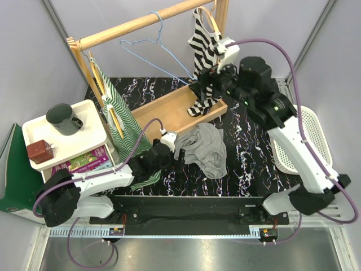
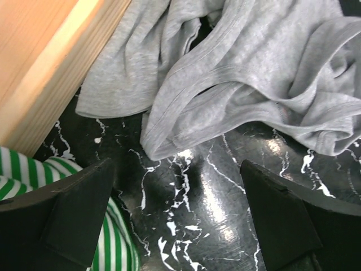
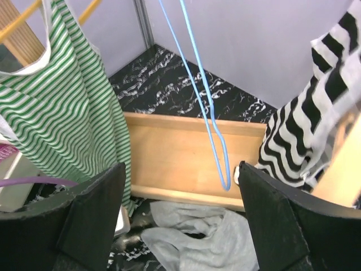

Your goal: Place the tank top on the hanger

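A light wooden clothes rack (image 1: 141, 22), a round rail above a flat base board, stands on the black white-veined marble tabletop (image 1: 248, 152). The thin light-blue wire hanger (image 1: 161, 40) (image 3: 225, 183) hangs bare by its small hook from the middle of the rack's rail, its lower end dangling above the base board. The plain grey knit tank top (image 1: 206, 148) (image 2: 237, 73) (image 3: 197, 237) lies crumpled on the tabletop in front of the rack, one fold lying against the front edge of the base board. At the rack's left end a green-and-white striped top (image 1: 121, 124) (image 3: 73, 113) hangs on a wooden hanger, and at the rack's right end hangs a black-and-white striped top (image 1: 202, 39) (image 3: 310, 124). The left gripper (image 1: 179, 152) (image 2: 175, 166) sits low over the tabletop in front of the rack, its fingers spread wide with nothing between them and the tank top's nearest hem just past their tips. The right gripper (image 1: 202, 93) (image 3: 181, 166) is raised near the rack's right end beside the black-and-white top, its fingers likewise wide apart and empty, with the hanger's wire ahead of it.
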Tool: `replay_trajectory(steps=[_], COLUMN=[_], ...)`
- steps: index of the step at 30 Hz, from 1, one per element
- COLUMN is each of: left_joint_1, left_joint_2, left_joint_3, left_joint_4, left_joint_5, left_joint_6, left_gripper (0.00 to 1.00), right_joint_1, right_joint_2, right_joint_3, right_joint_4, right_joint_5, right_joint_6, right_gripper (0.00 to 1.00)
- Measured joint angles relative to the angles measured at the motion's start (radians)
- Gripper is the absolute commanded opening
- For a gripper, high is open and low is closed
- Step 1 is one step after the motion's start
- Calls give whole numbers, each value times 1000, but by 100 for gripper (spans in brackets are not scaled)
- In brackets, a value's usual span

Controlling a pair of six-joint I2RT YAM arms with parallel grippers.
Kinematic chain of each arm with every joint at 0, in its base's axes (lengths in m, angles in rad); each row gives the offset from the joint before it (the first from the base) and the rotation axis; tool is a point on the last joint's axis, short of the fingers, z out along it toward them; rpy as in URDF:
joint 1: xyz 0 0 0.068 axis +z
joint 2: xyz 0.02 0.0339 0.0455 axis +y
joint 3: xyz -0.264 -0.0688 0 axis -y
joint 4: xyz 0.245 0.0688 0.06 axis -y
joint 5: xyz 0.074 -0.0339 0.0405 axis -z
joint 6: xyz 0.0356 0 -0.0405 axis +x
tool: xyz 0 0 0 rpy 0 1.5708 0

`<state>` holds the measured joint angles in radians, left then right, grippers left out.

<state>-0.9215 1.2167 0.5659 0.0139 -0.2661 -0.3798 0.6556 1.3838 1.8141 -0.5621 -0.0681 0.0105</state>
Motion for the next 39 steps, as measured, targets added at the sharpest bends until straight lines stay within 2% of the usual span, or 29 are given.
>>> replay_trajectory(steps=[8,13,22,25,26,29,30,33,39], left_joint_1=[0,0,0,0,0,0,0,0,0], left_joint_2=[2,-19,-105,-122,-122,-121,-119,-105,-90], left_joint_3=[-6,-45,-100,-103,-103,-103,-103,-103,-103], left_joint_4=[43,49,48,49,49,46,47,46,43], left_joint_5=[18,29,26,23,22,19,19,19,11], left_joint_6=[-32,-50,-85,-88,-89,-88,-88,-89,-104], left_gripper=[99,99,99,99,99,99,99,99,99], right_joint_1=[-3,-15,-101,-107,-106,-106,-106,-106,-106], right_joint_2=[244,326,417,424,424,424,424,424,424], right_joint_3=[230,301,341,332,331,330,330,330,330], right_joint_4=[-11,-11,-12,-15,-15,-14,-14,-14,-14], right_joint_5=[-121,-134,-137,-142,-152,-197,-217,-270,-352], right_joint_6=[-148,-209,-196,-190,-189,-188,-188,-188,-187], right_gripper=[95,99,94,82,75,60,48,27,0])
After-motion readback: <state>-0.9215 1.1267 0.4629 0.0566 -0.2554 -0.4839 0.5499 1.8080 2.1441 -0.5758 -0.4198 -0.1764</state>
